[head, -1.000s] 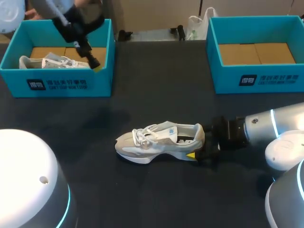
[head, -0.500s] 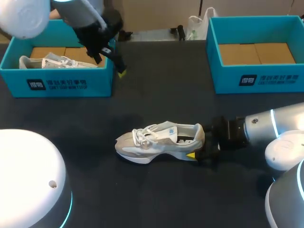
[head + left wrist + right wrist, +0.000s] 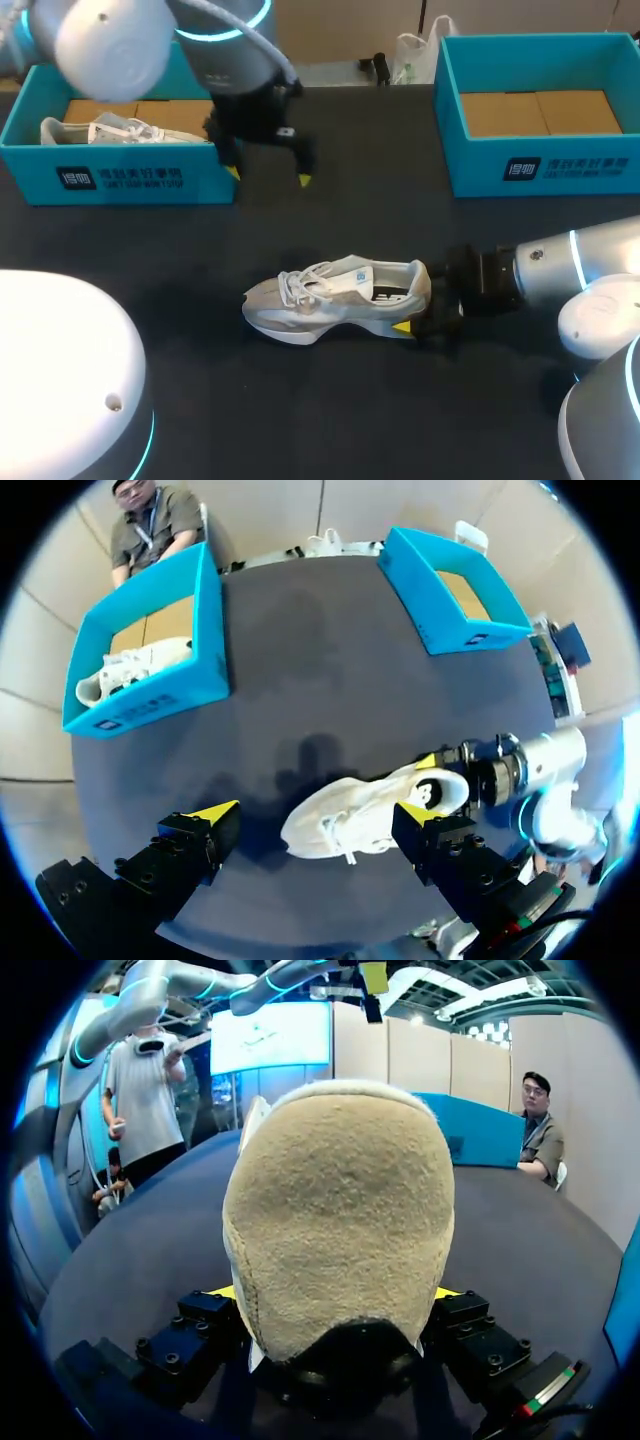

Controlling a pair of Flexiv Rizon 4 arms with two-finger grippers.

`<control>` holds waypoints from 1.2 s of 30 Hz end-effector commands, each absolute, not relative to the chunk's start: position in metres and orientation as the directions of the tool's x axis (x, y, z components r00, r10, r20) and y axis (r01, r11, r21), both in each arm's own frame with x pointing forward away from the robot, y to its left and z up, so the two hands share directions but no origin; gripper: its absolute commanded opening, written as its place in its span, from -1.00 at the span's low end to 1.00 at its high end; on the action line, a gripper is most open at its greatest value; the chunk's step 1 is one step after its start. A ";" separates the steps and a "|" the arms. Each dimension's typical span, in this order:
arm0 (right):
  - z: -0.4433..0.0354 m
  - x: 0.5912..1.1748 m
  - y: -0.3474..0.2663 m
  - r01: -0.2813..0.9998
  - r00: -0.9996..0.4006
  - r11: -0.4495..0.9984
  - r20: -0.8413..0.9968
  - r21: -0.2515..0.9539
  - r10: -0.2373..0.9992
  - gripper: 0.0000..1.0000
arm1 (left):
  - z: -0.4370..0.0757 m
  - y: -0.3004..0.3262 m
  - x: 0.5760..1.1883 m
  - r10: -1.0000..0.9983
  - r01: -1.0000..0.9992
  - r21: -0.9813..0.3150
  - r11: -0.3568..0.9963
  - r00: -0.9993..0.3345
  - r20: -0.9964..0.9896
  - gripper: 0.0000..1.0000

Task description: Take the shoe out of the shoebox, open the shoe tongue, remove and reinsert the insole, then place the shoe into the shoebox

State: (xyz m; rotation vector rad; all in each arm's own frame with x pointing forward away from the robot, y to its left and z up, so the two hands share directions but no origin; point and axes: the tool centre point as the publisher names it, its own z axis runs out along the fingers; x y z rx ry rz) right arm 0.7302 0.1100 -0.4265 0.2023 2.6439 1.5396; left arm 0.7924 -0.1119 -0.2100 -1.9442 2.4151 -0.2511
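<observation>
Clamping the heel from both sides, the right gripper [image 3: 338, 1300] holds the shoe [image 3: 335, 298], upright on its sole on the table [image 3: 330, 420], long axis running side to side, toe toward the robot's left. It is pale grey-white with white laces and a tan suede heel. The left gripper [image 3: 268, 176] hangs spread wide, holding nothing, beside the left shoebox [image 3: 120, 180].

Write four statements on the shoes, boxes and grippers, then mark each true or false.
1. The shoe lies on the table, outside both boxes. True.
2. The right gripper is open, clear of the shoe. False: it is shut on the shoe.
3. The left gripper is open and empty. True.
4. The right box holds a second shoe. False: the second shoe lies in the left box.
</observation>
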 end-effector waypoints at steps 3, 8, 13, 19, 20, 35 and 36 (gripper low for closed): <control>-0.427 0.728 0.112 0.076 -0.988 0.489 0.001 0.869 0.152 -1.00 | -0.234 -0.139 0.790 -0.991 -0.985 -0.110 0.131 -0.130 -0.010 1.00; -0.427 0.728 0.112 0.076 -0.988 0.489 0.001 0.869 0.152 -1.00 | -0.246 -0.147 0.786 -0.999 -0.995 -0.089 0.042 -0.042 -0.005 1.00; -0.427 0.728 0.112 0.076 -0.988 0.489 0.001 0.869 0.152 -1.00 | -0.255 -0.161 0.778 -1.000 -0.996 -0.085 0.014 -0.014 -0.008 1.00; -0.427 0.728 0.112 0.076 -0.988 0.489 0.001 0.869 0.152 -1.00 | -0.256 -0.168 0.765 -0.997 -0.994 -0.076 0.072 -0.070 -0.019 1.00; -0.427 0.728 0.112 0.076 -0.988 0.489 0.001 0.869 0.152 -1.00 | -0.256 -0.168 0.765 -0.997 -0.994 -0.076 0.072 -0.070 -0.019 1.00; -0.427 0.728 0.112 0.076 -0.988 0.489 0.001 0.869 0.152 -1.00 | -0.255 -0.169 0.763 -0.997 -0.995 -0.068 0.076 -0.075 -0.019 1.00; -0.427 0.728 0.112 0.076 -0.988 0.489 0.001 0.869 0.152 -1.00 | -0.256 -0.174 0.757 -0.996 -0.994 -0.066 0.084 -0.081 -0.037 1.00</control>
